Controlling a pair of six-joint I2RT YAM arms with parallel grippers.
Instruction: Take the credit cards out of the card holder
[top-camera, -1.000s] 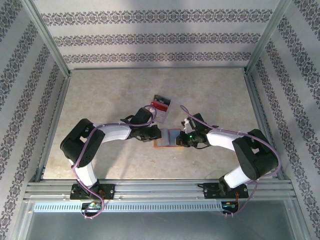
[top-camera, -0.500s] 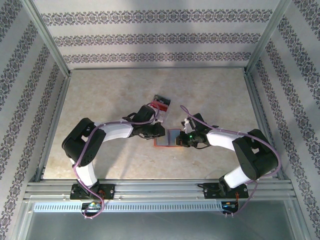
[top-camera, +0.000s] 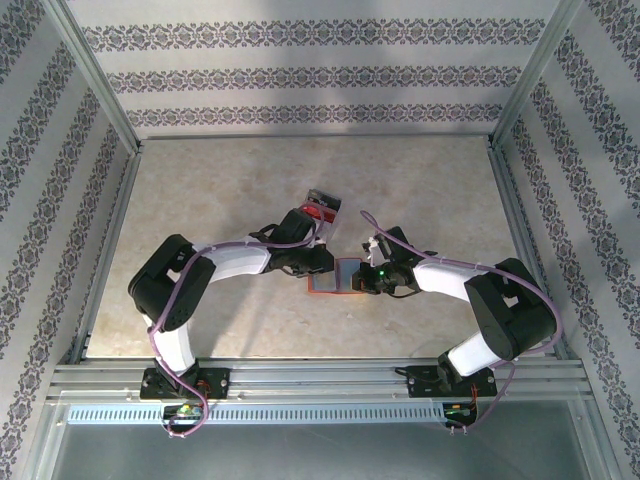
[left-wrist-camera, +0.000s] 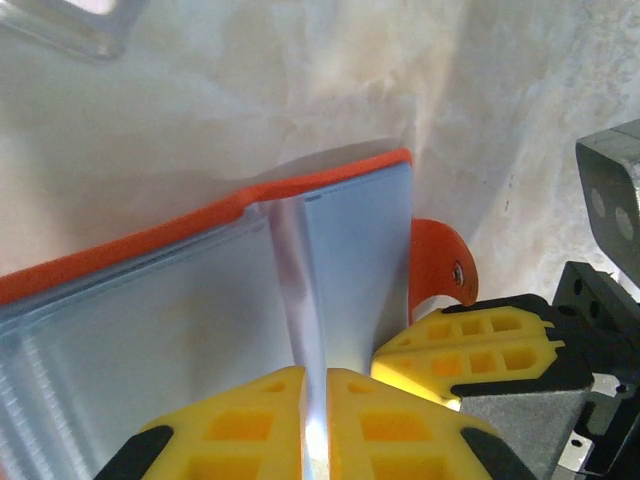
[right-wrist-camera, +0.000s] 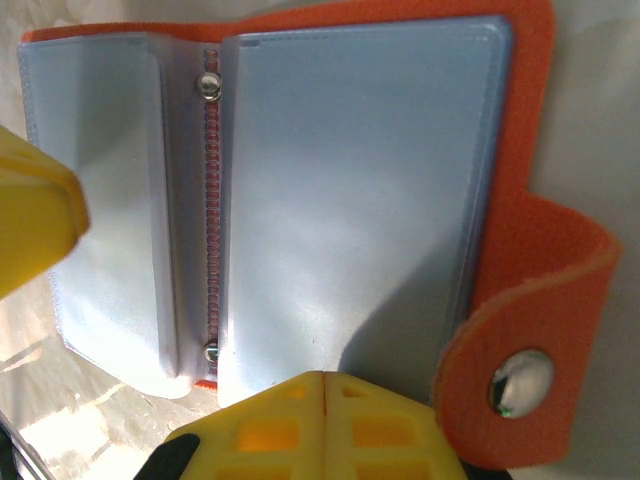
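Note:
The orange-red card holder (top-camera: 336, 277) lies open on the table between both grippers, its grey-blue pockets (right-wrist-camera: 350, 180) facing up. My left gripper (top-camera: 319, 263) (left-wrist-camera: 315, 375) is shut on a thin grey-blue inner leaf (left-wrist-camera: 300, 270) that stands up edge-on. On the right-hand pocket rests my right gripper (top-camera: 364, 279) (right-wrist-camera: 325, 378), shut with nothing between its fingers, beside the rounded snap tab (right-wrist-camera: 530, 340) (left-wrist-camera: 440, 260). No credit cards show inside the pockets.
A clear plastic box with red contents (top-camera: 321, 203) lies just behind the left wrist, and its corner (left-wrist-camera: 70, 25) sits near the holder. Metal frame rails (top-camera: 110, 240) and patterned walls close in the tabletop (top-camera: 220, 190) on three sides.
My left gripper has moved a little to the right, toward the right gripper, drawing the gripped leaf upright. The right gripper and the holder's right half have stayed put.

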